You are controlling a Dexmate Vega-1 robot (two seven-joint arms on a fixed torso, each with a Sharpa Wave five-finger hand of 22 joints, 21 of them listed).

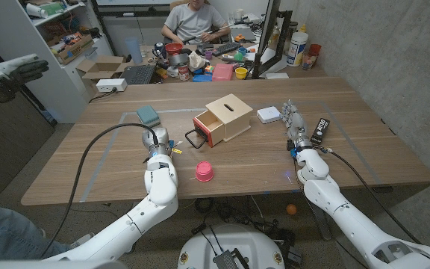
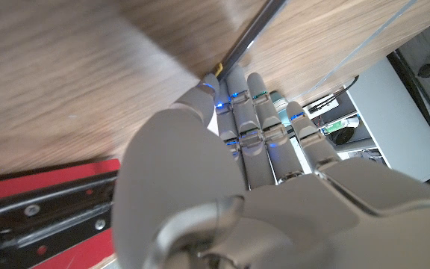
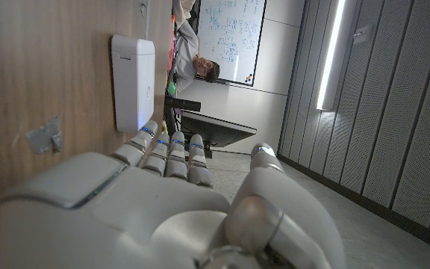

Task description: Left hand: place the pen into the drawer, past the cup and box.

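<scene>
Our left hand (image 1: 159, 142) sits near the table's front edge, left of centre, its fingers (image 2: 254, 112) closed around the pen (image 2: 248, 37); in the left wrist view the dark barrel runs out past the fingertips over the wood, and in the head view a yellow bit of it shows just beside the hand. Just to the right of that hand, a pink cup (image 1: 204, 172) stands on end on the wooden table (image 1: 364, 149). Our right hand (image 1: 295, 123) stands on its edge toward the right side, fingers straight and together, holding nothing. Close to it on the outer side lies a black box (image 1: 319, 131), and just beyond its fingertips a white flat device (image 1: 269, 114). Farther back, in the middle, the wooden box (image 1: 230, 117) has its red drawer (image 1: 204, 128) pulled open toward us. A teal sponge-like block (image 1: 148, 114) lies beyond the left hand. Behind the table a person (image 1: 194, 21) sits at a cluttered desk.
</scene>
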